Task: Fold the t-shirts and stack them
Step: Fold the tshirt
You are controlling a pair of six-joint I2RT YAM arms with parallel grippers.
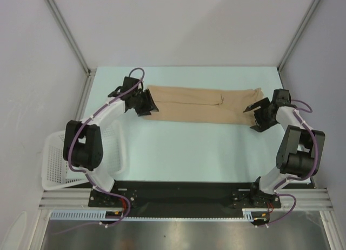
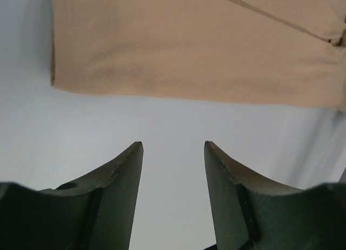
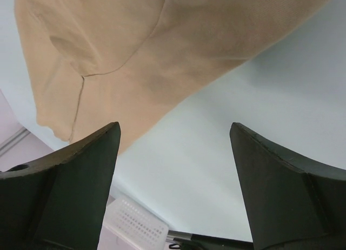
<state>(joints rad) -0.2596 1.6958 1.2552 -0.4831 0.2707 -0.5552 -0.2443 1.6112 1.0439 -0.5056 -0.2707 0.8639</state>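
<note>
A tan t-shirt (image 1: 203, 105) lies flat across the far middle of the table, folded into a long strip. My left gripper (image 1: 145, 105) is open and empty at the strip's left end; in the left wrist view (image 2: 173, 145) the shirt's near edge (image 2: 189, 55) lies just beyond the fingertips. My right gripper (image 1: 254, 113) is open and empty at the strip's right end; in the right wrist view (image 3: 175, 125) the shirt (image 3: 151, 50) fills the upper left, its edge beside the left finger (image 3: 81, 169).
A white lattice basket (image 1: 57, 160) sits at the left edge of the table, beside the left arm; a corner of it shows in the right wrist view (image 3: 135, 223). The pale table (image 1: 189, 152) is walled on three sides.
</note>
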